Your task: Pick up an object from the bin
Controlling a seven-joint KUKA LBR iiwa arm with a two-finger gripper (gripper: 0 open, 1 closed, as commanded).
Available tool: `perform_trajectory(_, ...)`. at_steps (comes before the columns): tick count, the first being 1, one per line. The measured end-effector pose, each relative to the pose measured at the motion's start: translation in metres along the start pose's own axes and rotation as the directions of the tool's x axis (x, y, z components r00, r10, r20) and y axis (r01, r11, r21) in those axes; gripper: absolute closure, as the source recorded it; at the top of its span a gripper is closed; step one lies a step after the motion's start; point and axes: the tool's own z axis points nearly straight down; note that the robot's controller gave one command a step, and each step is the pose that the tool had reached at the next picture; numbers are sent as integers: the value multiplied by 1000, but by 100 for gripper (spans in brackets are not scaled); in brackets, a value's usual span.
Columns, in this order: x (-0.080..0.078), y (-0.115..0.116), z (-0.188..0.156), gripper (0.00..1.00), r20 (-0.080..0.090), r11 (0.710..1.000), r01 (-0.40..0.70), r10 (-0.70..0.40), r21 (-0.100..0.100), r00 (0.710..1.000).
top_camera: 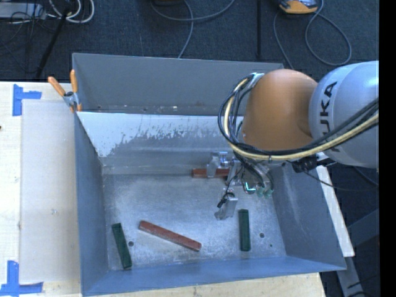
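Gripper low in the grey bin point(185, 85) — no object seen in its grasp

The gripper point(224, 210) hangs low at a reddish-brown bar; clenched or released, I cannot tell. Just beside it, on the arm's side, a dark green bar point(244, 229) lies flat, its long axis running front wall to back — probably the handiest pick, best taken across its narrow width. Farther off lie another, slanted reddish-brown bar point(169, 236) and a second green bar point(121, 245).

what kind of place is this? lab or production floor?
Probably a robotics lab's bin-picking cell: a grey metal bin holding red-brown flat bars and dark green bars, a KUKA-marked arm with an orange wrist cover reaching in, loose cables on the dark floor behind.
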Motion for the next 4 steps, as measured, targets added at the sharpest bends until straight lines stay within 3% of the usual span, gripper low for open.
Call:
perform_trajectory(1,-23,-53,72,0,2,916,402,-402,2,916)
perform_trajectory(2,-1,-89,2,0,7,634,773,-773,9,634)
perform_trajectory(3,23,-46,128,0,-1,167,986,-986,2,167)
perform_trajectory(4,-34,-6,10,0,5,43,999,-999,18,43)
